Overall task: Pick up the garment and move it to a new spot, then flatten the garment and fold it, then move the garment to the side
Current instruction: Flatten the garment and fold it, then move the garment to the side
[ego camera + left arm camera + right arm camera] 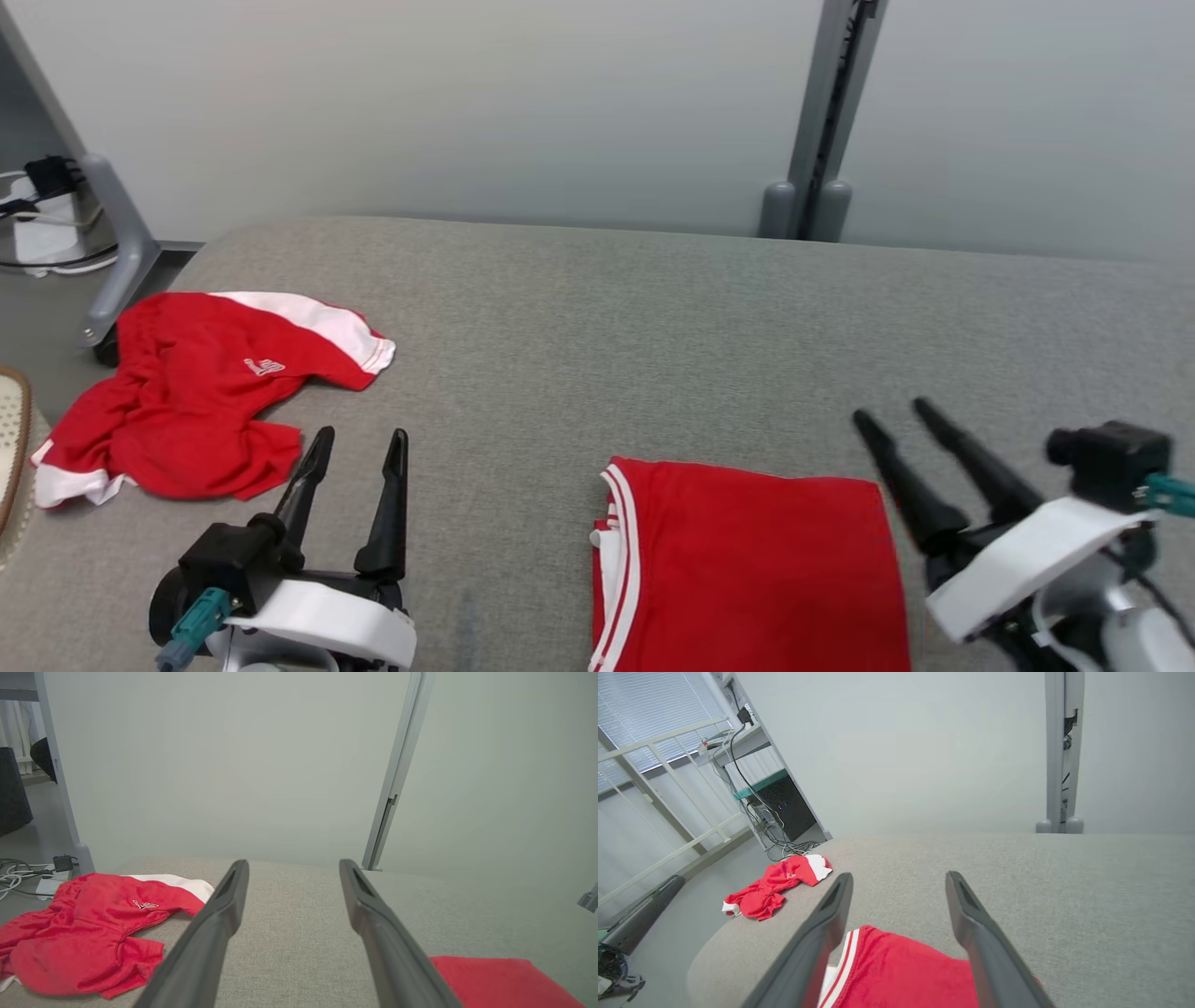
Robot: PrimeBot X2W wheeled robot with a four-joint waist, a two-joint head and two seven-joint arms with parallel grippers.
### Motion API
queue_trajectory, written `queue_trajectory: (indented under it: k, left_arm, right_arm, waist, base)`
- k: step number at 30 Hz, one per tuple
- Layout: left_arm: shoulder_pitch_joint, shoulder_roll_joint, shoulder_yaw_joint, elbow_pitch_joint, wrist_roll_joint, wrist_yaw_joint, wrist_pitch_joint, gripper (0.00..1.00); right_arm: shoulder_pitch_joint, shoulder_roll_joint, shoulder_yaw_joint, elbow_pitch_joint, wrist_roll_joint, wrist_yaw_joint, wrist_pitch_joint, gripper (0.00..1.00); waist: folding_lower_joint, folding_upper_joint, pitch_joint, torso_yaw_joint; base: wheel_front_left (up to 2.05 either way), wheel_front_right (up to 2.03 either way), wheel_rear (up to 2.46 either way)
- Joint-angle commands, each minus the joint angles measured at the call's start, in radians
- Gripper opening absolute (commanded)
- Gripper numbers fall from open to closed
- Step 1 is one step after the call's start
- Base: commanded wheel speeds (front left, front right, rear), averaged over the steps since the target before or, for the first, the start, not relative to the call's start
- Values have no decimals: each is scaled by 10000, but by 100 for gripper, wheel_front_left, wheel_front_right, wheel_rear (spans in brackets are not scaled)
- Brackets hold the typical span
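We judge folding done: the garment [756,569] lies folded on the worktop [653,327], left claw [362,434] to its left, right claw [889,411] just right of it, both released and empty; only moving it aside remains.

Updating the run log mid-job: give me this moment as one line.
folded garment: flat, front centre | crumpled garment: far left | left tool: open, empty | right tool: open, empty, beside folded garment

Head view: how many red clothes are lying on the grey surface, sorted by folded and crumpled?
Folded red garment: 1
Crumpled red garment: 1
Total: 2
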Motion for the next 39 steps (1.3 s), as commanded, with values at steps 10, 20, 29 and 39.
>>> queue_trajectory:
  k: [10,20,29,39]
  left_arm:
    - [216,73,449,-508,296,141,-16,100]
    - [630,-122,755,-534,401,14,-16,100]
    - [1049,-299,1073,-360,589,-182,-16,100]
    - [967,-452,1116,-231,770,-348,-17,100]
  right_arm:
    - [1049,307,-2480,-979,-1782,21,-1067,100]
    - [2116,658,-3216,61,-2769,21,-2431,100]
    - [2249,690,-3032,504,-2989,21,-2798,100]
    - [2229,677,-2863,631,-2988,21,-2686,100]
  waist:
    - [0,0,-10,-719]
    - [0,0,-146,-1014]
    - [0,0,-275,-1107]
    - [0,0,-236,-926]
  base:
    - [0,0,0]
    - [0,0,0]
    - [0,0,0]
    - [0,0,0]
